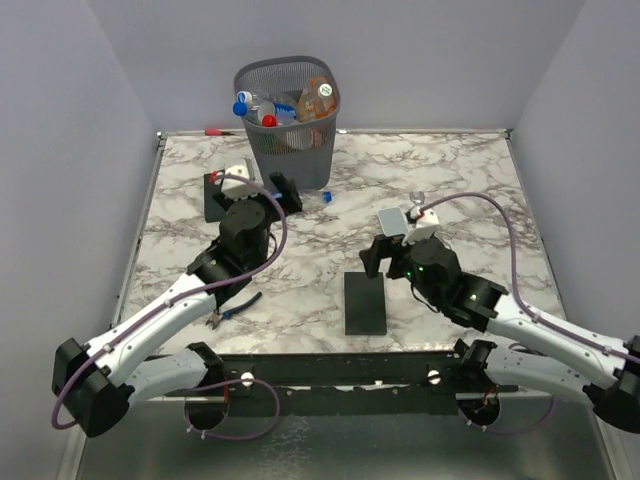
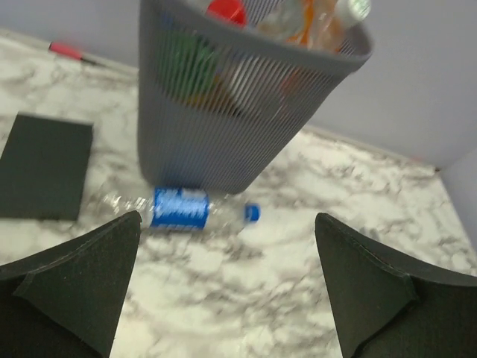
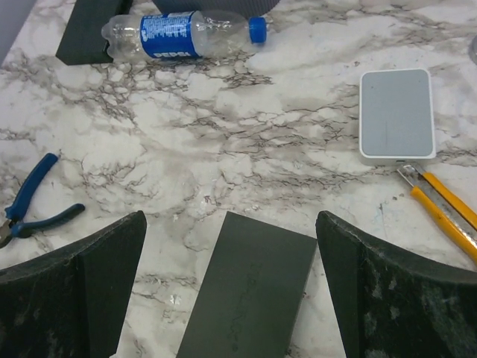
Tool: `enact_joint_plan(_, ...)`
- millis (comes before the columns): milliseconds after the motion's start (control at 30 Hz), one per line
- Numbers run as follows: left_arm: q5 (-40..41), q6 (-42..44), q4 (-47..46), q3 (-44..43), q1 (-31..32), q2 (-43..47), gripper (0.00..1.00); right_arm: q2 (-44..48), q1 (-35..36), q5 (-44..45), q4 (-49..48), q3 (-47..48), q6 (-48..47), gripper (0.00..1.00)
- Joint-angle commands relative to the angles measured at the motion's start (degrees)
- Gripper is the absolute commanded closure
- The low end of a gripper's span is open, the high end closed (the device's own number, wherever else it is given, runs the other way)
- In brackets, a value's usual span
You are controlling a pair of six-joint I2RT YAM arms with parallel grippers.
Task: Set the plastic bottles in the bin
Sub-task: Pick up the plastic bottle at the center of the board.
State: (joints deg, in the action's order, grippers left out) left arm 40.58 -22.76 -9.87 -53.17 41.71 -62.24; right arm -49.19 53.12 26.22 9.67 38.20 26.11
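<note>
The grey mesh bin [image 1: 290,140] stands at the table's far middle and holds several plastic bottles [image 1: 285,105]. It fills the top of the left wrist view [image 2: 223,119]. One clear bottle with a blue label and blue cap [image 1: 316,197] lies on the marble at the bin's foot, seen in the left wrist view [image 2: 179,209] and the right wrist view [image 3: 186,33]. My left gripper [image 1: 268,192] is open and empty [image 2: 227,291], high above the table. My right gripper [image 1: 388,250] is open and empty [image 3: 231,291] above a black slab [image 3: 250,291].
A second black slab [image 1: 215,197] lies left of the bin [image 2: 45,168]. Blue-handled pliers [image 1: 235,308] lie near the front left [image 3: 33,205]. A white-grey box [image 3: 396,113] and an orange-handled tool [image 3: 440,201] lie at the right. A red pen [image 2: 67,51] lies by the back wall.
</note>
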Motion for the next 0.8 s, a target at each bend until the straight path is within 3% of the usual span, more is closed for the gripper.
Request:
enact_joint_plan(0,0.0,-8.9,12.4,9.7,0.0,12.7,0.01,-10.0,-3.0,-2.8,-9.1,4.8,2.9,0.0)
enact_joint_plan(133,0.6,-7.7,14.6,16.5,-0.1,23.8,0.01,-24.3,-10.5,-12.0,-14.8,10.0,10.3,0.0)
enact_joint_plan(267,0.5,-6.4,16.3,20.8,-0.1,32.3,0.01,-36.6,-16.1,-17.5,-20.9,13.3,23.5,0.01)
enact_joint_plan(500,0.4,-7.1,19.3,25.7,-0.1,39.1,0.01,-53.0,-17.7,-12.6,-28.3,21.4,38.7,0.0)
enact_joint_plan(767,0.3,-5.1,20.7,27.4,-0.1,41.7,0.01,-66.9,-19.4,-9.7,-27.0,31.0,52.0,0.01)
